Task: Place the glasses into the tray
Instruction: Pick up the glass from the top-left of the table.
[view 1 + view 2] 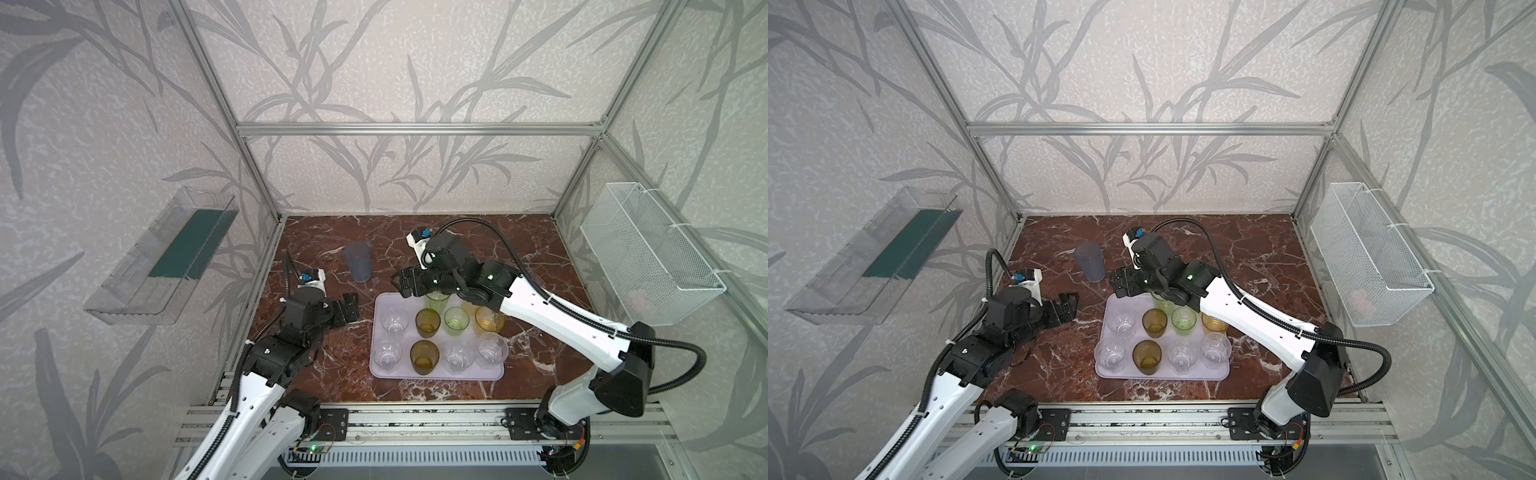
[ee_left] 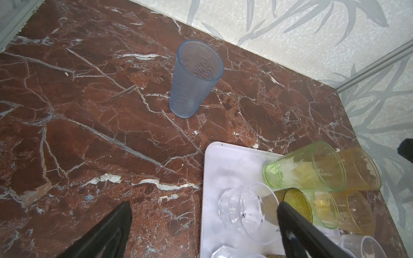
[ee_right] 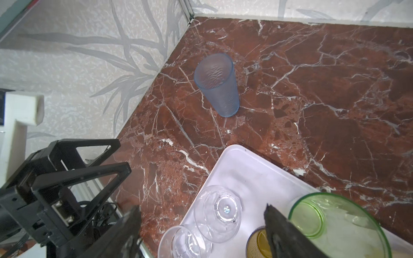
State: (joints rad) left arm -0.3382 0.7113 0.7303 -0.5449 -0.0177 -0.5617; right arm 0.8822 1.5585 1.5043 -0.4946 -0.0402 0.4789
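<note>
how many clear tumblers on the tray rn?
4. Two clear tumblers at the tray left end, far and near; two at the near row's right end. The right arm covers part of the far row, so another may be hidden.

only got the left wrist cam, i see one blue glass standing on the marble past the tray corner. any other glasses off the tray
observer: No. In both top views the blue glass is the only one off the tray.
operator: ok where's the right arm
observer: The right gripper hangs over the tray's far edge beside the tall green glass, jaws open with nothing between them.
operator: and where's my left one relative to the blue glass
observer: The left gripper is open beside the tray's far left corner, and the blue glass stands farther back, untouched.
</note>
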